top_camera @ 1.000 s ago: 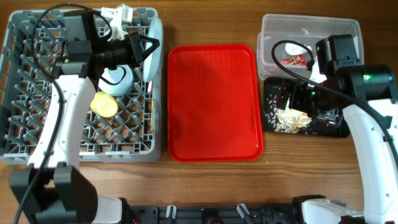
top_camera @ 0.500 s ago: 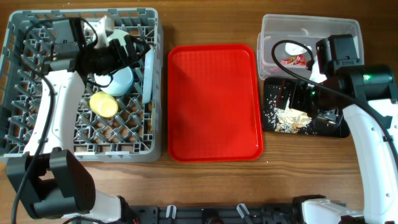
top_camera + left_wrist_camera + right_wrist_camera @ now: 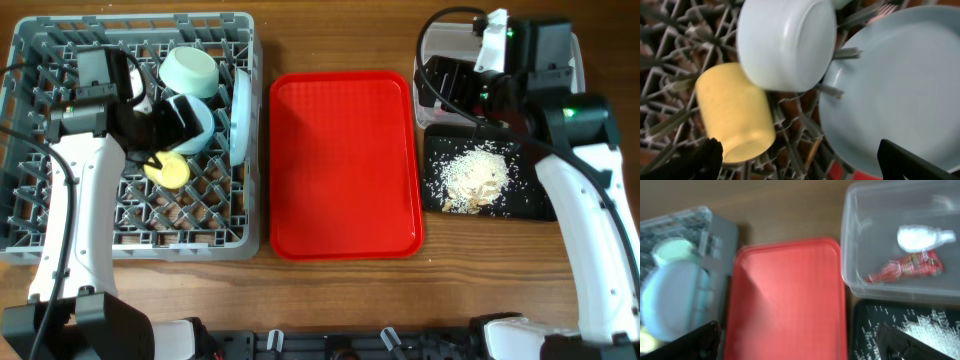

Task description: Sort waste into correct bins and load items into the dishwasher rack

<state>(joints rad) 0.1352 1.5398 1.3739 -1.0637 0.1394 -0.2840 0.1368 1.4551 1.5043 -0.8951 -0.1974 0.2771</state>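
The grey dishwasher rack [image 3: 60,215] holds two mint bowls [image 3: 190,70] [image 3: 787,42], a yellow cup [image 3: 168,170] [image 3: 735,112] on its side and the plate [image 3: 240,110] [image 3: 895,85] standing on edge. My left gripper [image 3: 180,120] [image 3: 800,167] hangs open over the cup and the nearer bowl, holding nothing. My right gripper [image 3: 450,85] [image 3: 797,347] is open and empty above the clear tub [image 3: 570,45] [image 3: 850,245]. Inside the tub lie the red wrapper [image 3: 905,267] and the white tissue [image 3: 922,236]. Rice crumbs [image 3: 480,175] [image 3: 925,327] lie in the black tray [image 3: 535,205].
The bare red serving tray [image 3: 345,165] [image 3: 790,300] lies between the rack and the bins. A fork's tines [image 3: 885,9] show behind the plate. A thin wooden stick [image 3: 812,152] lies low in the rack grid. Wooden tabletop [image 3: 340,290] runs along the front.
My left gripper opened and let go of the plate, which now stands at the rack's right side, then drew back. My right arm swung back over the clear tub, uncovering the black tray.
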